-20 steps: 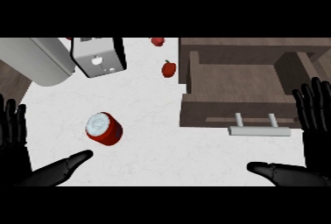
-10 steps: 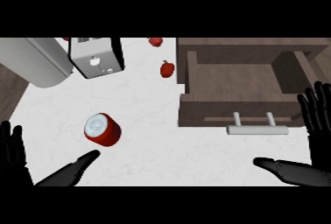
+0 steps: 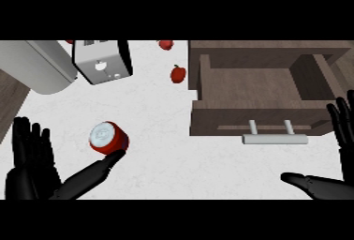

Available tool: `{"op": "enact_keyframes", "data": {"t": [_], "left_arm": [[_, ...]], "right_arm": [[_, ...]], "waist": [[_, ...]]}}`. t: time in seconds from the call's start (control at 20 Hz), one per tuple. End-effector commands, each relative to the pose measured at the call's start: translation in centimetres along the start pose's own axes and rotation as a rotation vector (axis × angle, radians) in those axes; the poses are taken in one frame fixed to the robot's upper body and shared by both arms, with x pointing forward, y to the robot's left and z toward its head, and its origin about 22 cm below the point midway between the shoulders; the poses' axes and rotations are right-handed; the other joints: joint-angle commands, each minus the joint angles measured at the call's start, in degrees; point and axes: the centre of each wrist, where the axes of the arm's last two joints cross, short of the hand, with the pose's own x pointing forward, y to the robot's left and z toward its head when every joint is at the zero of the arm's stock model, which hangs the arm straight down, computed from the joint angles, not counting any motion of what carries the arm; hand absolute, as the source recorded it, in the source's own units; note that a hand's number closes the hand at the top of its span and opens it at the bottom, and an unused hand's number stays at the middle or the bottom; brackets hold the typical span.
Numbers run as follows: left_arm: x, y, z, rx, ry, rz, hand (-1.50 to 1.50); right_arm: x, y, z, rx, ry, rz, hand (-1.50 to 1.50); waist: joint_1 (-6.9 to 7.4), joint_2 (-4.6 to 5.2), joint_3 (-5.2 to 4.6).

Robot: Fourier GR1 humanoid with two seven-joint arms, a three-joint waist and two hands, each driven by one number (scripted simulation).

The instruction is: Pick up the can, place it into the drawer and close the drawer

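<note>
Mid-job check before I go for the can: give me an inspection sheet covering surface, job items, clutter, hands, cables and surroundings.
Surface: white speckled counter.
Job's things: red can left of centre, silver top towards the camera, not held. Drawer open at right, nothing seen inside, handle towards the robot.
Clutter: silver appliance and grey rounded object at upper left; small red item beside the drawer's left wall, another at the top edge.
Hands: left hand open, thumb tip close under the can, contact unclear. Right hand open at the right edge, holding nothing.
Cables: nothing seen.
Surroundings: brown strip past the counter's left edge.
</note>
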Motion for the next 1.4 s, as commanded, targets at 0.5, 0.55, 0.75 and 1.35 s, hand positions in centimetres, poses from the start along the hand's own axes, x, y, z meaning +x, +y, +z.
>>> {"op": "enact_keyframes", "data": {"t": [0.5, 0.55, 0.75, 1.35], "left_arm": [[-7.8, -2.5, 1.6, 0.033, 0.076, -0.062, -1.5], [-9.5, -2.9, 0.7, 0.051, 0.083, -0.062, -1.5], [-11.5, -3.4, -0.6, 0.068, 0.101, -0.062, -1.5], [-17.3, -1.4, -1.6, 0.107, 0.15, -0.056, -1.5]], "right_arm": [[0.8, -1.7, 0.9, -0.035, -0.024, -0.007, -1.5], [-0.2, -1.5, 0.7, 0.003, -0.023, 0.01, -1.5], [0.7, -0.3, 1.8, -0.014, -0.016, 0.019, -1.5], [3.8, -2.4, 2.5, -0.016, -0.017, 0.015, -1.5]], "waist": [[0.03, -0.02, -0.02], [0.0, 0.03, -0.04], [-0.1, 0.03, -0.05], [-0.12, 0.01, -0.04]]}}
